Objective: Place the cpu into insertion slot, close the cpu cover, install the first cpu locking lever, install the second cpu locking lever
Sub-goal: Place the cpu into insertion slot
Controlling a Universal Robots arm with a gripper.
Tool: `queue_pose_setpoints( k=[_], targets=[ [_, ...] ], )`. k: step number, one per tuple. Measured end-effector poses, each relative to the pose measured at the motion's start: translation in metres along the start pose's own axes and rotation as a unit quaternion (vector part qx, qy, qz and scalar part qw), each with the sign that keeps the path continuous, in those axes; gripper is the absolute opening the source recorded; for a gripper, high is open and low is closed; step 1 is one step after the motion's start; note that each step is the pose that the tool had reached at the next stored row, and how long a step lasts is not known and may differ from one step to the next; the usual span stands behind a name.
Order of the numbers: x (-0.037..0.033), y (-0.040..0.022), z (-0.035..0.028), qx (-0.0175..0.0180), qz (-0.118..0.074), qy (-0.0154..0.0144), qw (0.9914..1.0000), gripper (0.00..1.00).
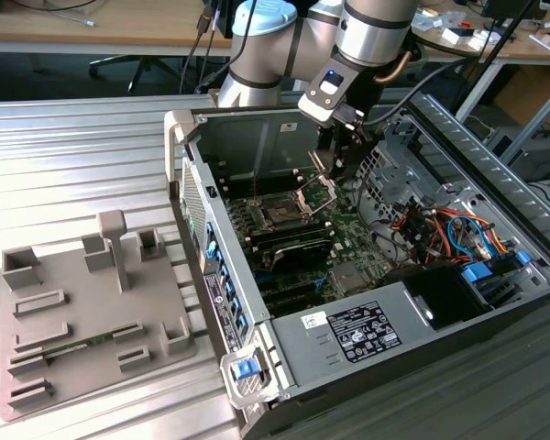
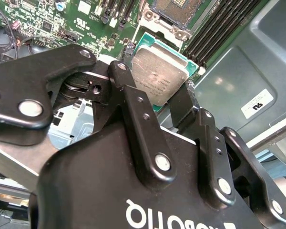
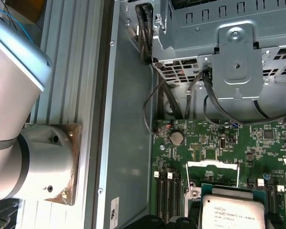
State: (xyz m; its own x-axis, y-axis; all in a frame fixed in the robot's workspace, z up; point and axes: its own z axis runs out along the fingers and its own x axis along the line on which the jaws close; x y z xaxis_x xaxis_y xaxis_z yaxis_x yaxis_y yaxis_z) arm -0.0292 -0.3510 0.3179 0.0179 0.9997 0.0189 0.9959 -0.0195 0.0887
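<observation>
My gripper [image 1: 341, 163] hangs inside the open computer case, a little above the motherboard and toward the exterior view's right of the cpu socket [image 1: 280, 214]. It is shut on the cpu [image 2: 159, 71], a flat square chip with a silvery top, pinched at two opposite edges by the black fingers [image 2: 133, 107]. The cpu [image 3: 233, 212] is also seen in the first wrist view, held above the green board. The open socket [image 2: 174, 7] lies just beyond the chip, with nothing in it. The cpu cover [image 1: 318, 188], a thin silvery frame, stands tilted up at the socket's edge near the gripper.
The case's side walls [image 1: 192, 174] and metal drive cage [image 3: 233, 43] hem in the gripper. Coloured cables [image 1: 445, 229] and a power supply [image 1: 367, 330] lie toward the exterior view's right. A grey fixture plate [image 1: 82, 302] sits outside the case on the ribbed table.
</observation>
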Motion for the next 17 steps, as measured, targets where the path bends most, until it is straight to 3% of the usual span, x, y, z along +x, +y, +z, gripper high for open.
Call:
queue_pose_setpoints(
  k=[17],
  targets=[
    [-0.0001, -0.0004, 0.0045, 0.0000, 0.000, 0.0000, 1.00000, 0.55]
  ],
)
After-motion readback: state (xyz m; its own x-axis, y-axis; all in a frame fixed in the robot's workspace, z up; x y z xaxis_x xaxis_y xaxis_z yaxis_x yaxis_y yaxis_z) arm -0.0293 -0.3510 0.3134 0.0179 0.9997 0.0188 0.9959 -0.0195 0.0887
